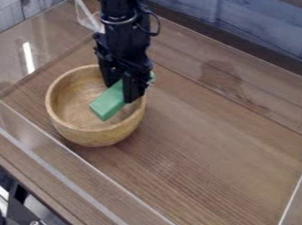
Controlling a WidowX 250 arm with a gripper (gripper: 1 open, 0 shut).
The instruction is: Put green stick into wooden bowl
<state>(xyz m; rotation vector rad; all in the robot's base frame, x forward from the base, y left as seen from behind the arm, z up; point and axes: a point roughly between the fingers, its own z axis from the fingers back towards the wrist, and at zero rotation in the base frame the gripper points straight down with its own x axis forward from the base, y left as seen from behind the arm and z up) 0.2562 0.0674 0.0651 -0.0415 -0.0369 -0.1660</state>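
A robot test cell in a lab: a dark wood-grain tabletop (217,148) is fenced along its edges by low clear plastic walls (35,140), with pale tiled wall (270,30) behind the far edge.
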